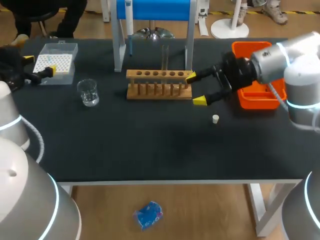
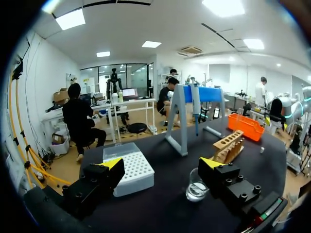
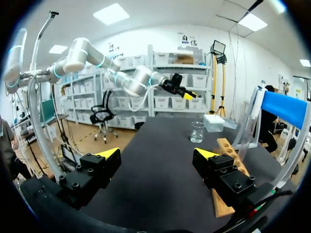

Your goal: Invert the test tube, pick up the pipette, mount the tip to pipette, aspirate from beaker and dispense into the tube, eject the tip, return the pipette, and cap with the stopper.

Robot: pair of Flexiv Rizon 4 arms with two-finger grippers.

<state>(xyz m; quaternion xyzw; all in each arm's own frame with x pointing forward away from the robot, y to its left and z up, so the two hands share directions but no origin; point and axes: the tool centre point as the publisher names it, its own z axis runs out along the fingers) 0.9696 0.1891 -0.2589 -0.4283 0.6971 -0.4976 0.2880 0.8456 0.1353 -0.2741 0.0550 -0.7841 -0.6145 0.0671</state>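
The test tube [image 1: 165, 56] is judged to be this step's target. It appears to stand upright in the wooden rack [image 1: 159, 85], ahead of the right end effector [image 1: 196, 89], whose fingers are spread wide apart with nothing between them, at the rack's end. The tube is best approached squarely, gripped on the glass above the rack, and lifted straight before being turned. The right arm is stretched out well above the desk [image 1: 150, 145]. The left end effector [image 1: 39, 65], likewise parted and empty, is poised beside the tip box [image 1: 59, 60].
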